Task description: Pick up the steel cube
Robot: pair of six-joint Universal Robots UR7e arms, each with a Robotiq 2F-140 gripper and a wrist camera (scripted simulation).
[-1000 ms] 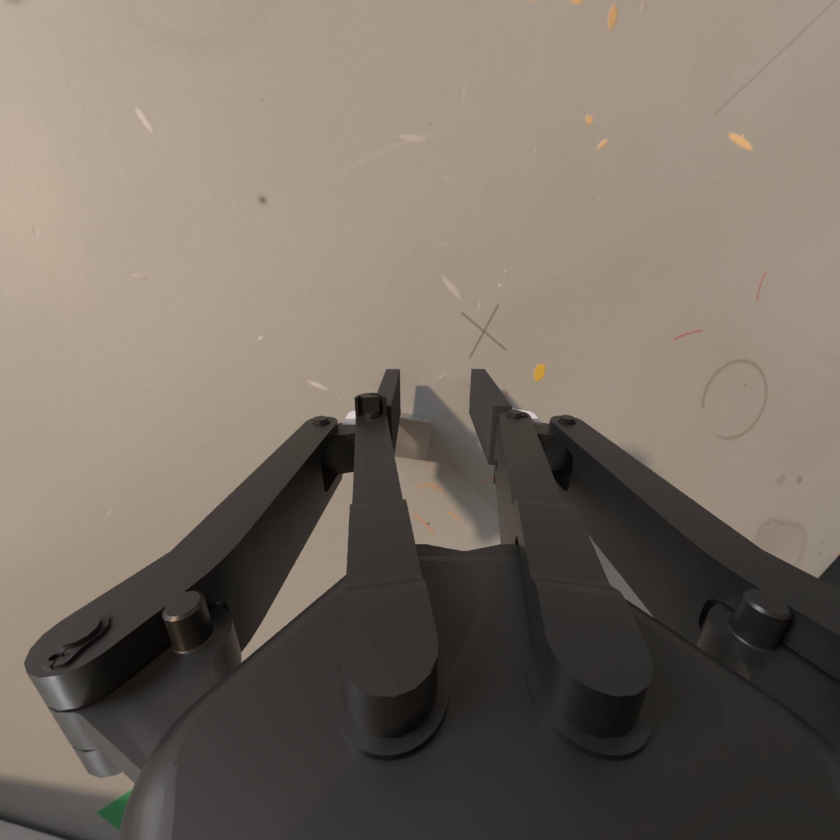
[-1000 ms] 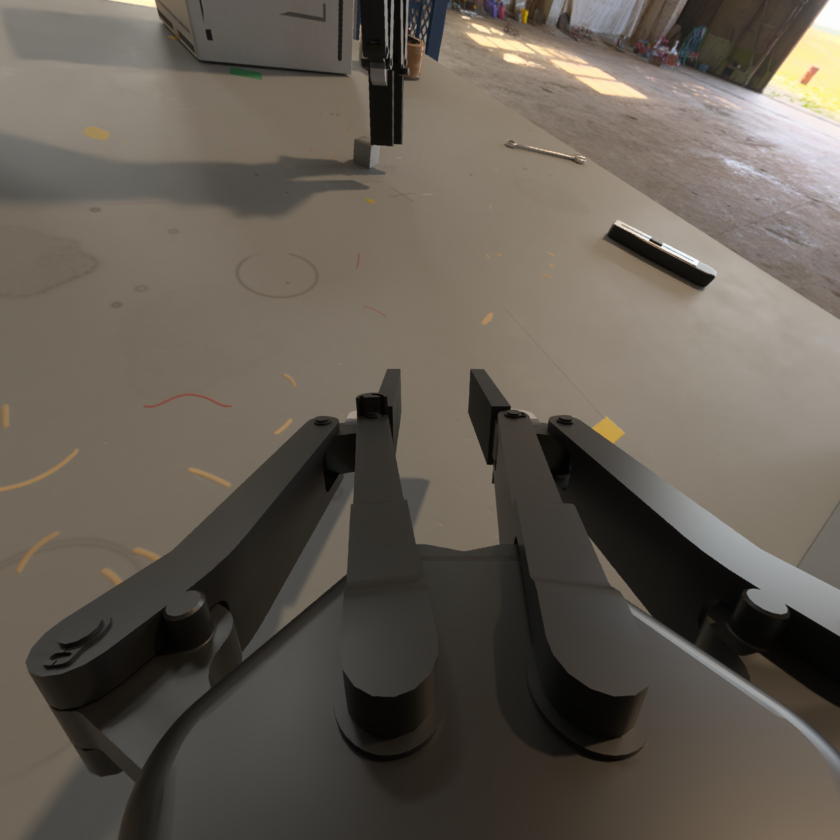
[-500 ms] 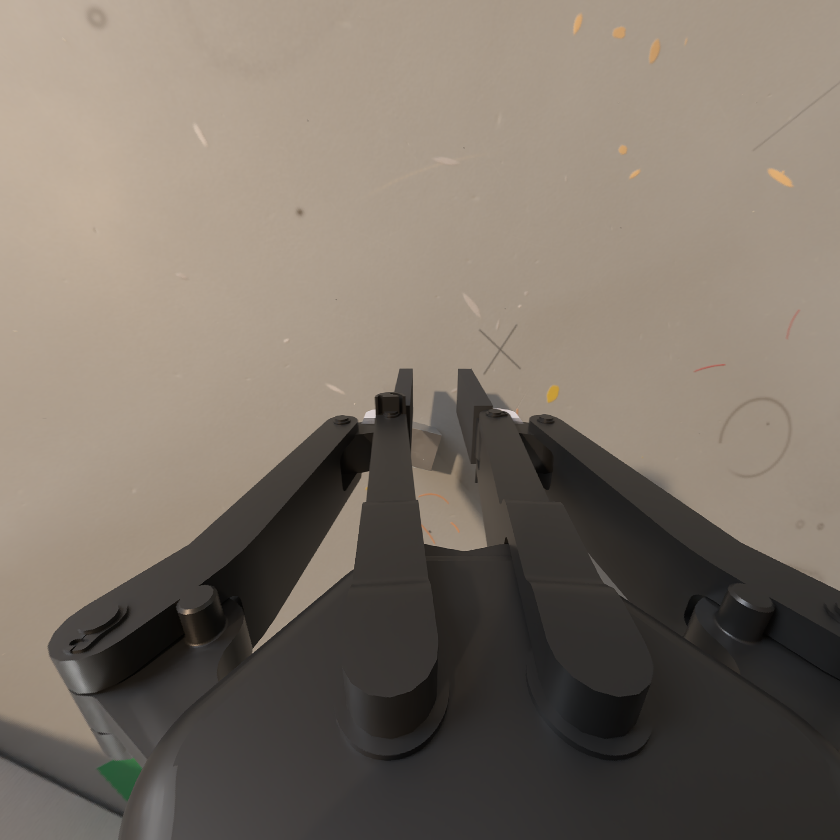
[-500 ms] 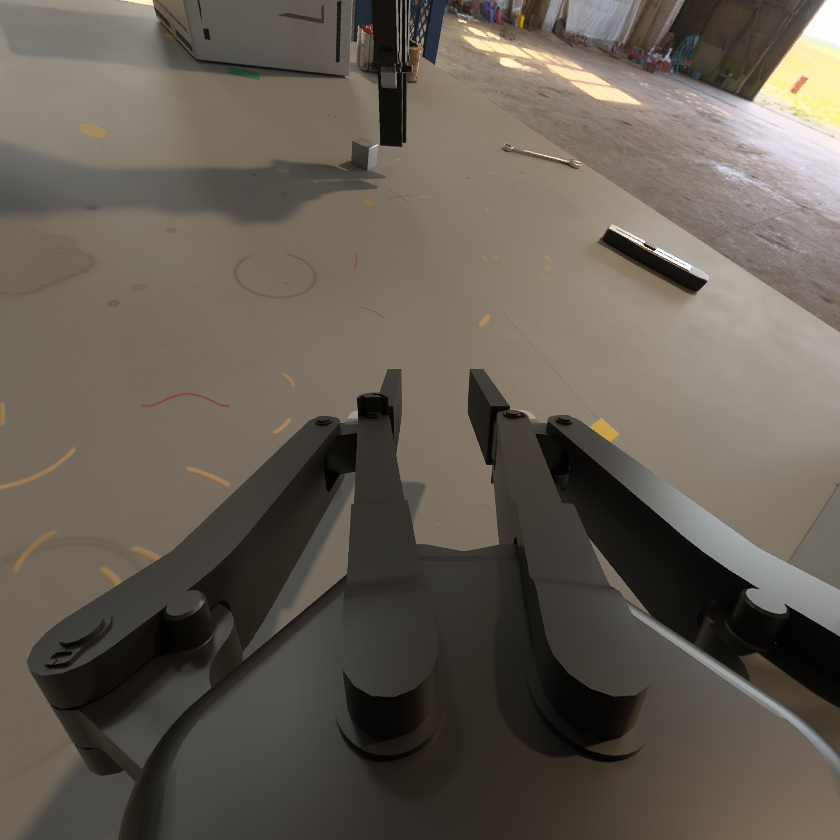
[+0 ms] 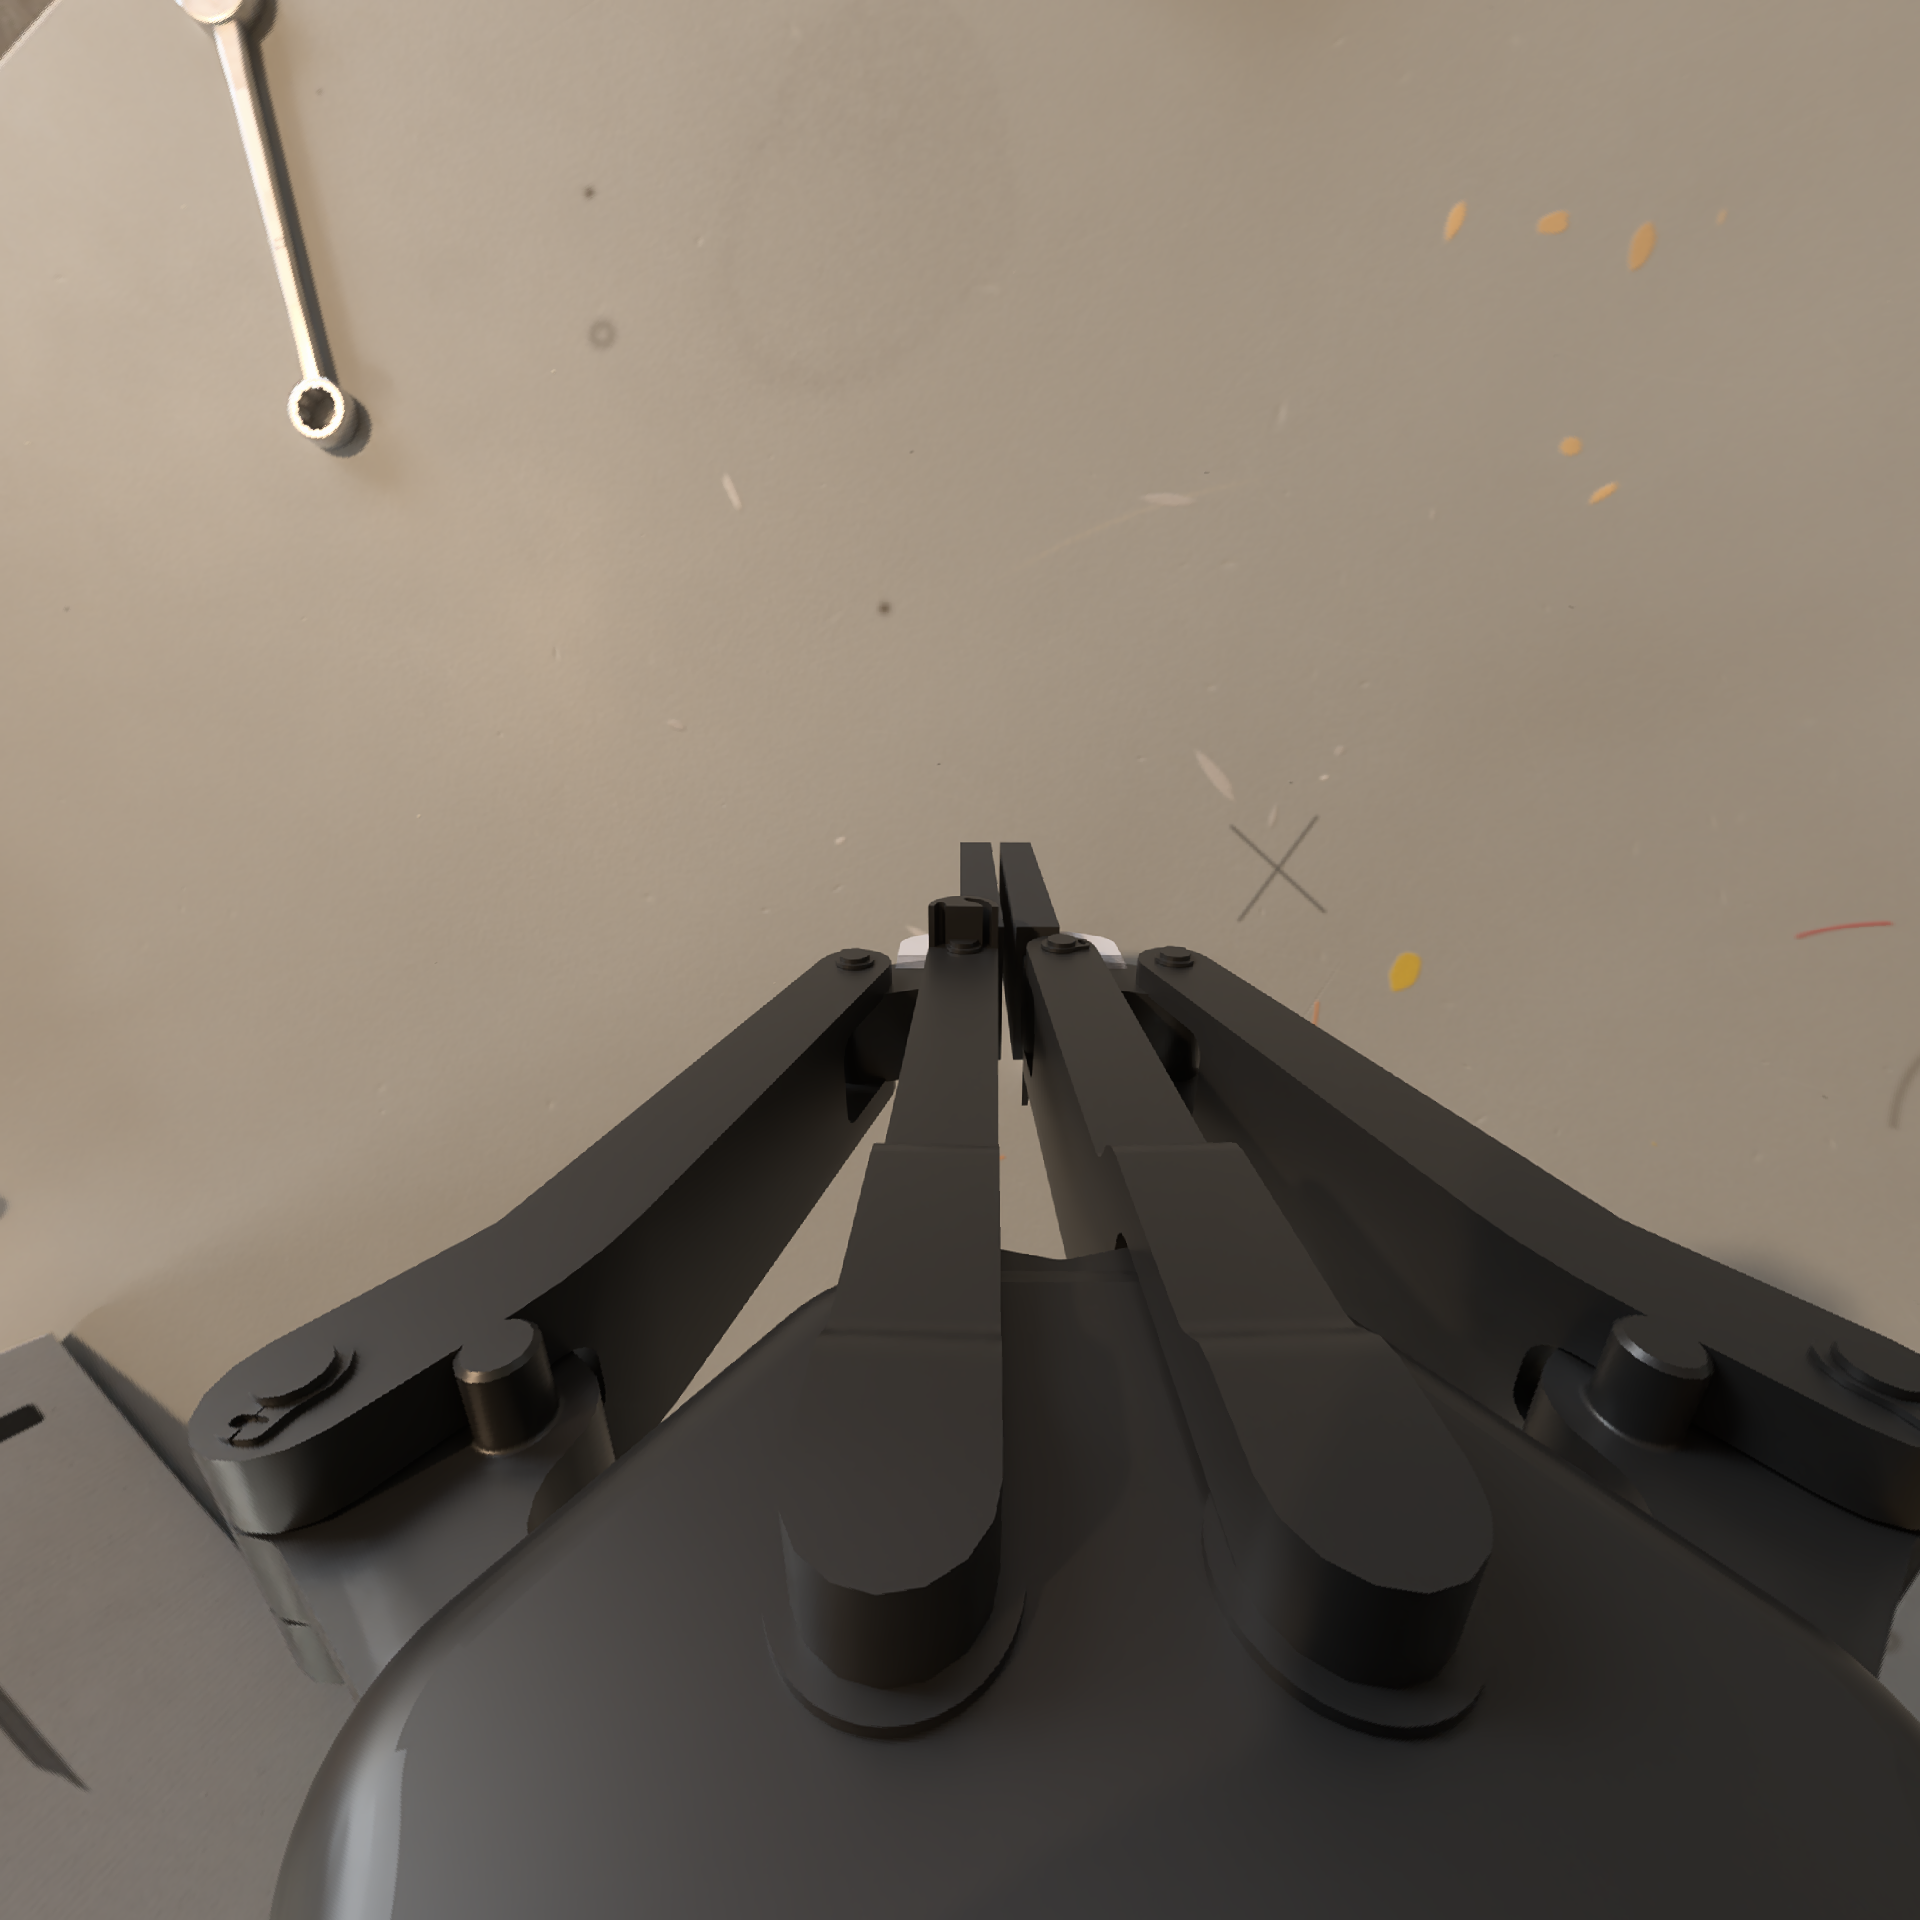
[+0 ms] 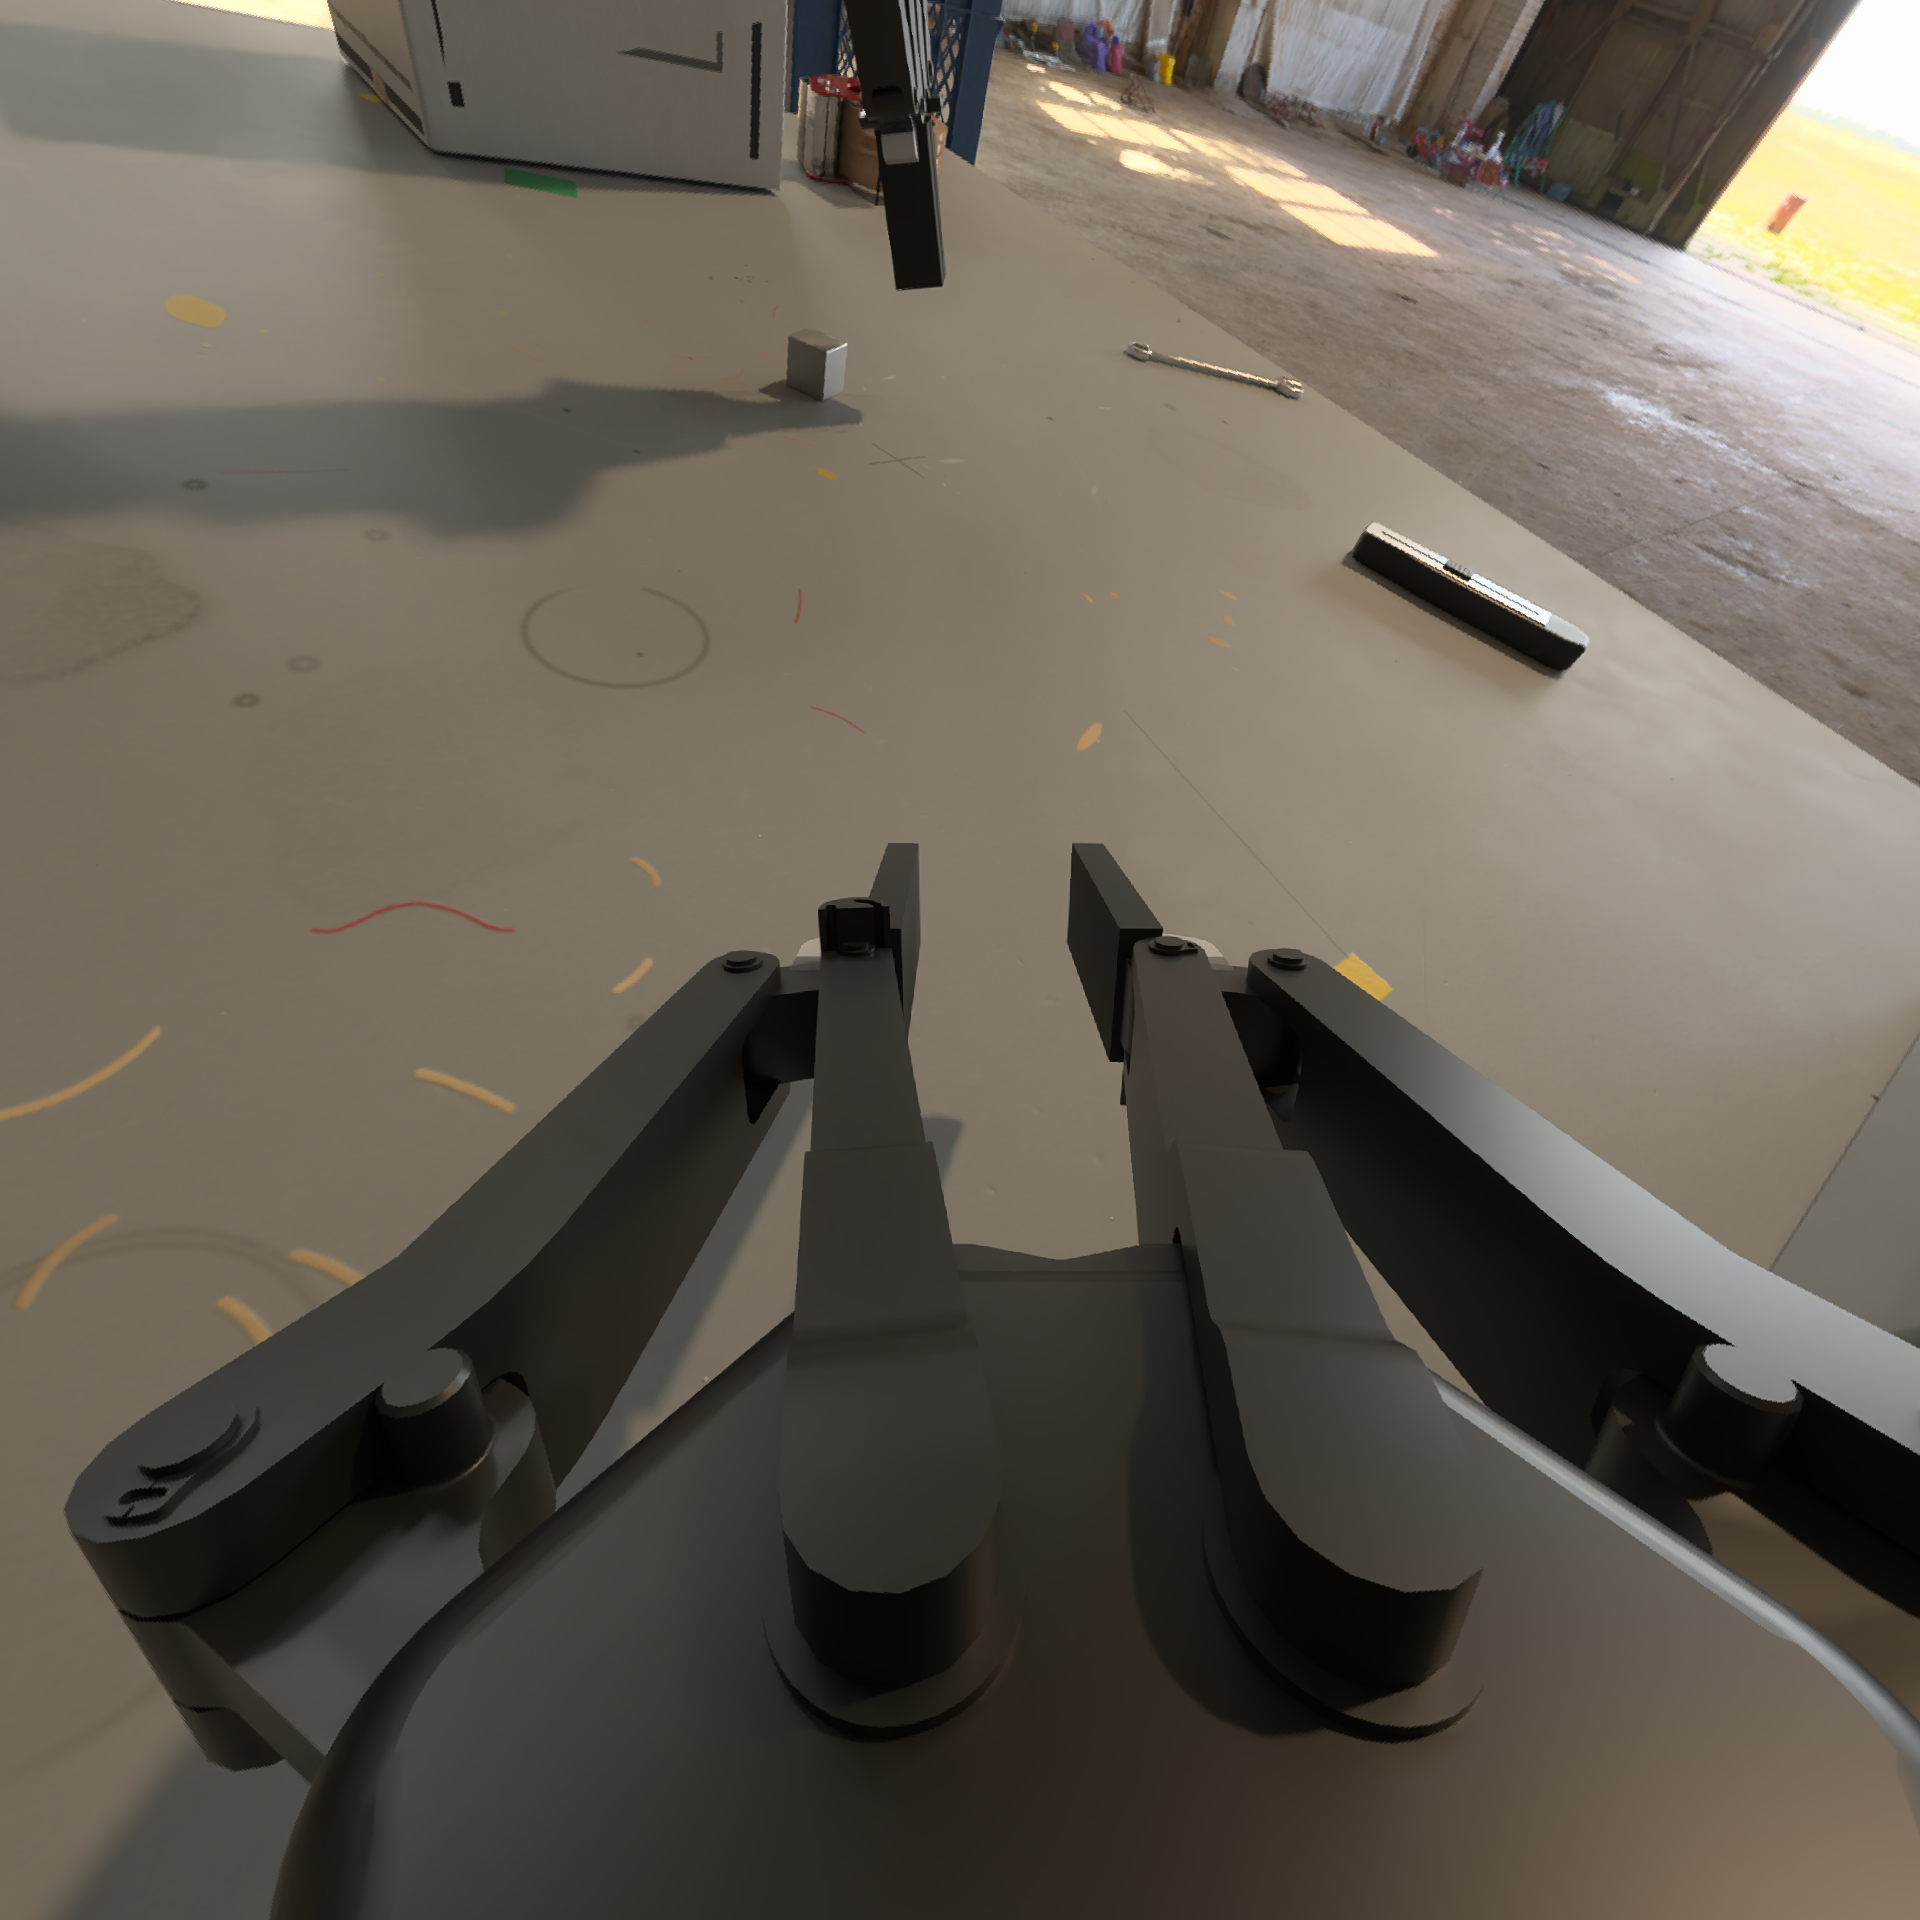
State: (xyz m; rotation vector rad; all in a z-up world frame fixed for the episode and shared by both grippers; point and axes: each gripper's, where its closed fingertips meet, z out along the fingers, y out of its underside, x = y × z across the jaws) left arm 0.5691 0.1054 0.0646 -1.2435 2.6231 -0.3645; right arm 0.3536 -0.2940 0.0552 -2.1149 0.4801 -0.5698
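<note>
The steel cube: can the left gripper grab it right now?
Probably not yet. The left gripper hangs above the steel cube, shut and empty. Nothing blocks it, but it must open and come down.

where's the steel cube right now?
In the right wrist view, the steel cube sits on the table, upper centre, just below and left of the raised left gripper and left of the wrench. The left wrist view does not show it.

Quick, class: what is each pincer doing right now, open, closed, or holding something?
Left pincer: closed, empty; the steel cube sits on the table.
Right pincer: open, empty.
</note>
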